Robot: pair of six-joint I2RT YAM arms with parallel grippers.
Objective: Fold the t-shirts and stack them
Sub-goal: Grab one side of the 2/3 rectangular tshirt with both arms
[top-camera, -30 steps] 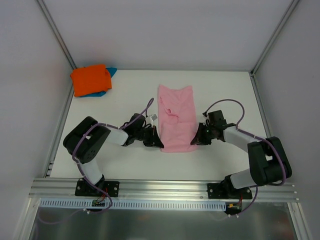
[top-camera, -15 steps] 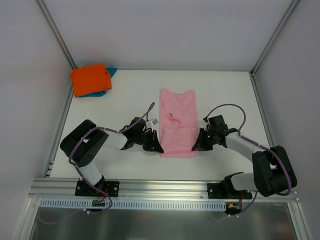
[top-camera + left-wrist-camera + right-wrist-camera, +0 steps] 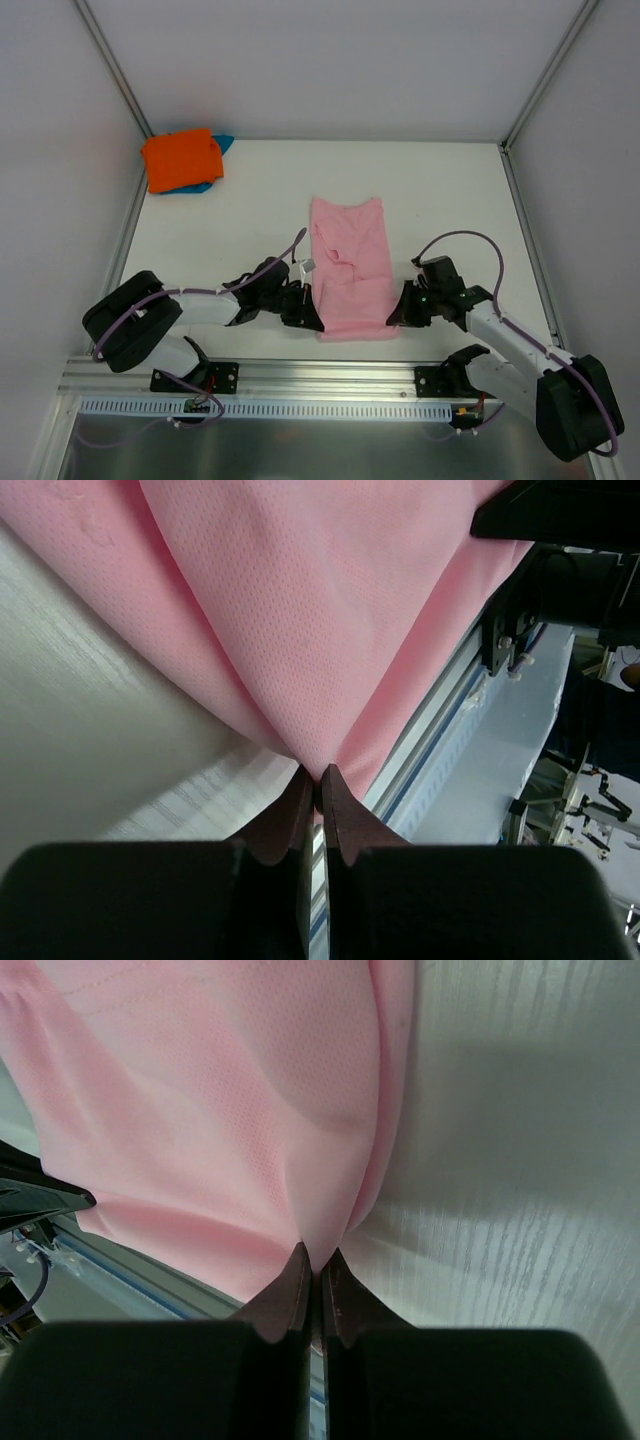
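Left gripper (image 3: 320,783): was seen clamped on the near left corner of the pink t-shirt (image 3: 350,265), the cloth being pinched to a tight point between the closed jaws.
Right gripper (image 3: 318,1263): was likewise closed on the near right corner of the same shirt, a fold of cloth being drawn into the jaws.
Height of the grip: both tips were held low over the table (image 3: 450,190); whether the hem was lifted clear could not be told.
Pink t-shirt: was laid out as a narrow strip in the middle of the table, its near end close to the rail (image 3: 330,372) at the front edge, between the two grippers.
Long axis: was run from the near edge toward the far side, leaning slightly; the grippers were set at either end of the short near hem, so the whole length lay away from them.
Orange t-shirt (image 3: 180,160): was found folded in the far left corner, on top of the teal t-shirt (image 3: 222,143), of which only edges were shown.
Key relation: the stack lay well apart from the pink shirt, to the far left; the left arm was judged the nearer one.
Step judged in hand: the pink shirt was being dragged by its near hem toward the front edge, both grippers travelling together.
Risk judged: the shirt could be skewed by uneven travel.
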